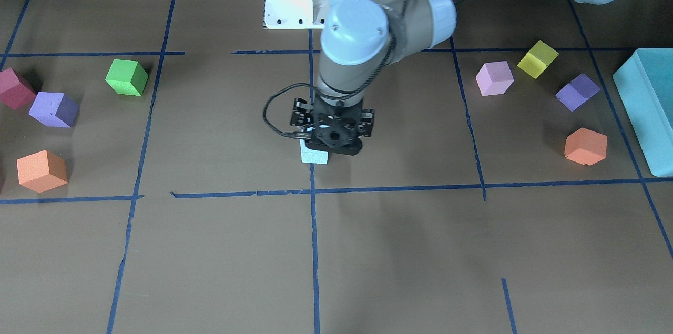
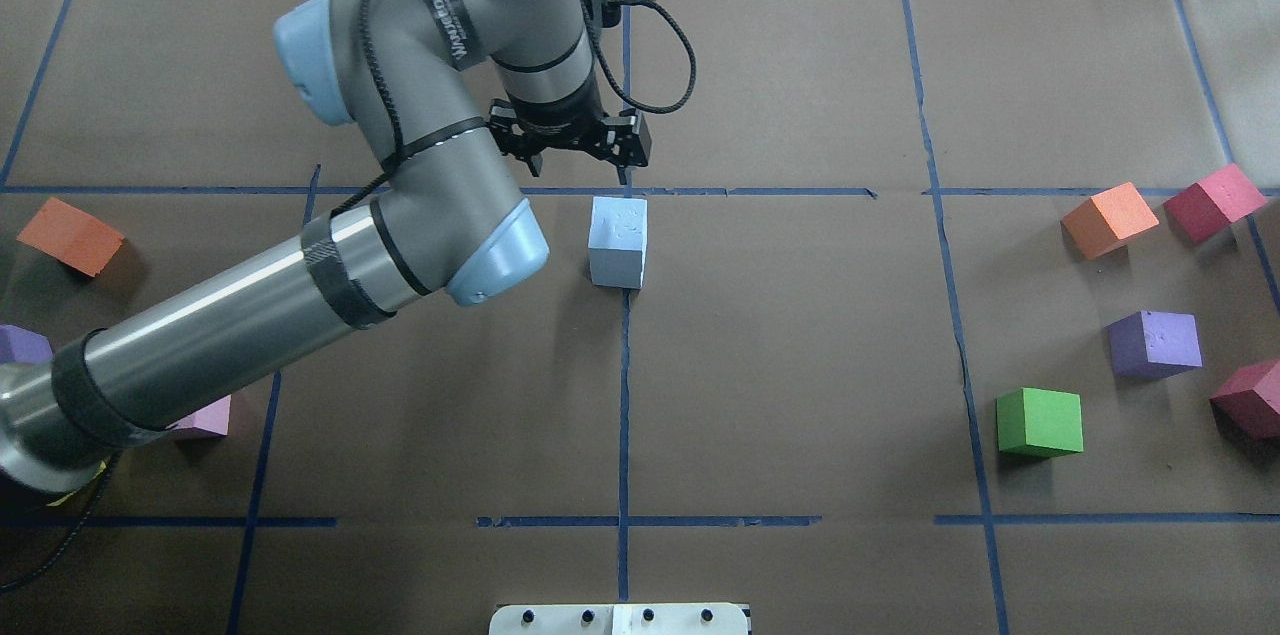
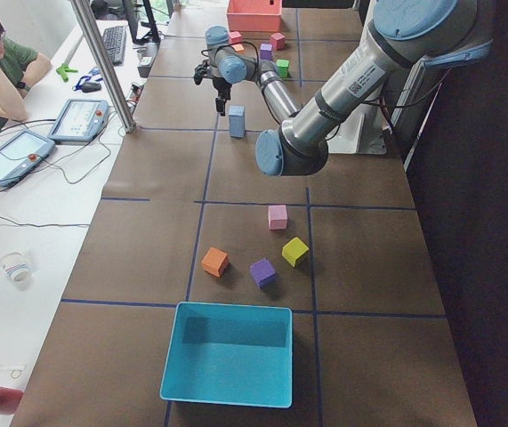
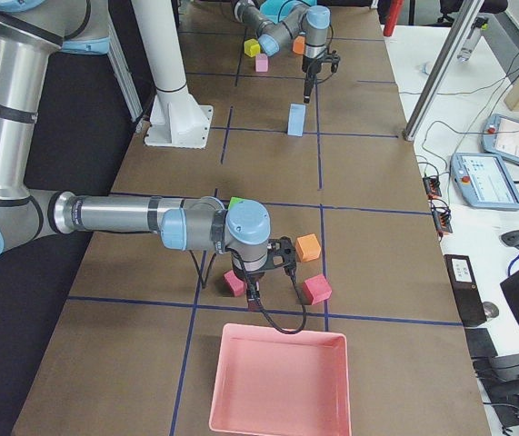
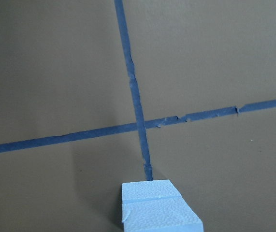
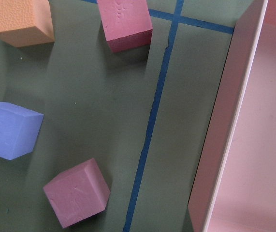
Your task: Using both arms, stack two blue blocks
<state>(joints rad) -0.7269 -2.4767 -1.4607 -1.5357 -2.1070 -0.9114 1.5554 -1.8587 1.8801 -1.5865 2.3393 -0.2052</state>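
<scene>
Seems done stacking two pale-blue foam cubes (image 2: 618,245); next: lift left gripper (image 2: 578,155), jaws wide & empty just beside stack, away w/o nudging; right gripper (image 4: 261,283) jaws: wide & empty.

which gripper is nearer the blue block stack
Left. The left gripper hangs just above the blue block stack; the right gripper is far off near the pink tray.

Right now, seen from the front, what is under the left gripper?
A pale-blue stack of blocks stands on the table under the left gripper. In the front view the gripper covers its top; only a lower part shows.
</scene>
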